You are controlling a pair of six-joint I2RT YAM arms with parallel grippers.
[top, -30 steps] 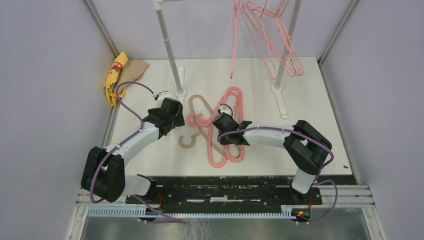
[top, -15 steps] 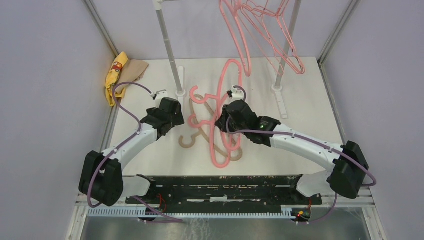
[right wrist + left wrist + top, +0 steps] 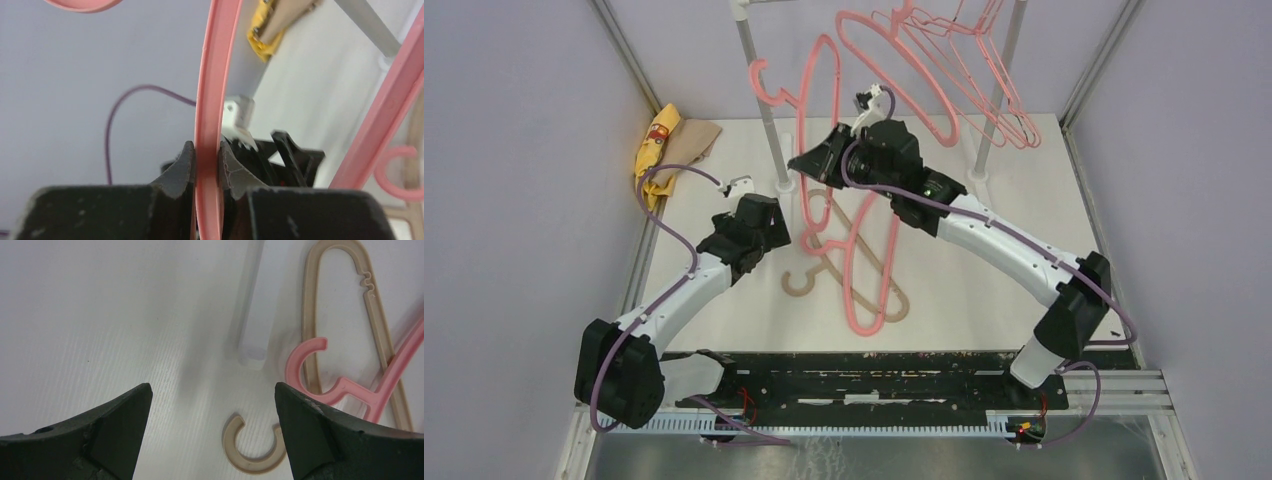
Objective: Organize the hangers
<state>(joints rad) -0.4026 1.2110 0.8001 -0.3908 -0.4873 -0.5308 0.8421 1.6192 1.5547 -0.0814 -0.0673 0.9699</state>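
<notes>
Only the right wrist view shows the grip: the right tool (image 3: 206,156) is pinching the bar of a thick pink hanger, the held hanger (image 3: 212,75), with its pads tight on both sides. Only the top view shows where this is: up off the tabletop (image 3: 1044,250) toward 12 o'clock, tilted, its hook at 10 o'clock beside the left rack pole (image 3: 759,90). Pink wire hangers (image 3: 984,80) hang on the rack at 1 o'clock. A tan hanger (image 3: 797,287) and a second pink hanger (image 3: 869,325) lie crossed at the centre. A cloth (image 3: 656,145) sits at 10 o'clock. The left wrist view shows the left tool (image 3: 212,387) spread wide over bare tabletop, with nothing between its jaws. A tan hook lies at 5 o'clock and a pink hook at 3 o'clock.
</notes>
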